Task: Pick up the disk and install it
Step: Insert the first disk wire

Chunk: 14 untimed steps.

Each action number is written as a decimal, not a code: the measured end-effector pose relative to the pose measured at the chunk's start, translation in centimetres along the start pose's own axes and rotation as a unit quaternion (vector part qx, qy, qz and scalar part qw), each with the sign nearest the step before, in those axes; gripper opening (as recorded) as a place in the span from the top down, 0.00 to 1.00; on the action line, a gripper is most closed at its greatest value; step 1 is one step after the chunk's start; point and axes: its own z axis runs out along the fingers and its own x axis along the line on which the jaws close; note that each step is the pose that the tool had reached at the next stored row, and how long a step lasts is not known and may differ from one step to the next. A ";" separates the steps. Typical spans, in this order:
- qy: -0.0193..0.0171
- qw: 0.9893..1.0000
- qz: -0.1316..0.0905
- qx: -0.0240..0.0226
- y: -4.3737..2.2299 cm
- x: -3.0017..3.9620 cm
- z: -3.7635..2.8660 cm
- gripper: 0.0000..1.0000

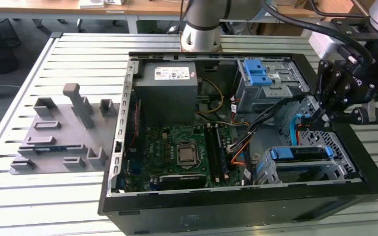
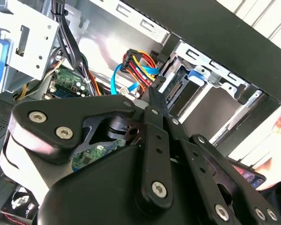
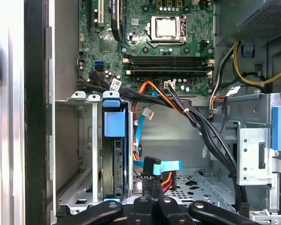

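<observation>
In the exterior view the gripper (image 1: 320, 118) hangs at right over the case (image 1: 241, 206), whose drive cage (image 1: 336, 169) seats the disk (image 1: 300, 153) edge-up for retention; in the first wrist view, lower centre, its closed fingertips hang just over a cable connector (image 3: 152, 165) beside the disk (image 3: 116, 154).

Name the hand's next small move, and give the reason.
Probably opening the shut fingers. In the first wrist view the disk already stands on edge inside the drive cage, so it looks installed. The hand hangs beside it, not on it, just over the black cable connector and its blue ribbon. A sideways move would risk snagging those cables.
</observation>
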 end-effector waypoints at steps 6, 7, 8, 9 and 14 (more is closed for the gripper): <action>0.007 1.000 0.000 0.000 0.00 -0.21 0.34 0.76; 0.010 1.000 0.000 0.000 0.00 -0.28 0.44 0.76; 0.013 1.000 0.000 0.000 0.00 -0.36 0.53 0.76; 0.017 1.000 0.000 0.000 0.00 -0.44 0.61 0.76; 0.033 0.999 0.000 0.001 -0.03 -0.74 1.09 0.76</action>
